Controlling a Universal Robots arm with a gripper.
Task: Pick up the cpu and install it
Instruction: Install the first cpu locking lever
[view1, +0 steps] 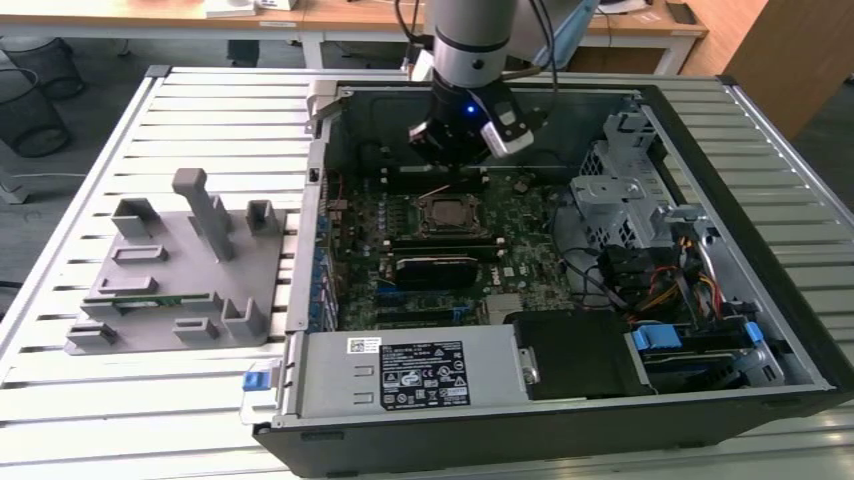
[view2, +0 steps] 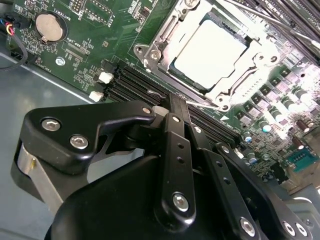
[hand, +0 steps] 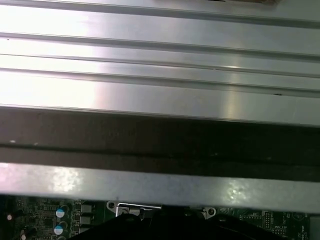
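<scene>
Exterior view, left to right: grey moulded plastic parts fixture (view1: 180, 265) on slatted metal table (view1: 80, 400); open black computer case (view1: 534, 420) with green motherboard (view1: 521, 230); square silver-topped cpu (view1: 442, 211) seated in socket – black gripper (view1: 461, 150) hovers beside, empty; fingers shut.

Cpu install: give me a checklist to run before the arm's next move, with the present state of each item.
1. Cpu seated in its socket on the motherboard: ok, its silver top lies inside the frame.
2. Cpu level in the socket: cannot tell.
3. Socket frame closed over the cpu's edges: ok, it lies flat around the silver top.
4. Pincer free of the cpu: ok, it hangs above the board beside the socket, apart from the chip.
5. Pincer open or shut: shut.
6. Memory slots beside the socket unobstructed: no, the pincer's fingers are across them.
</scene>
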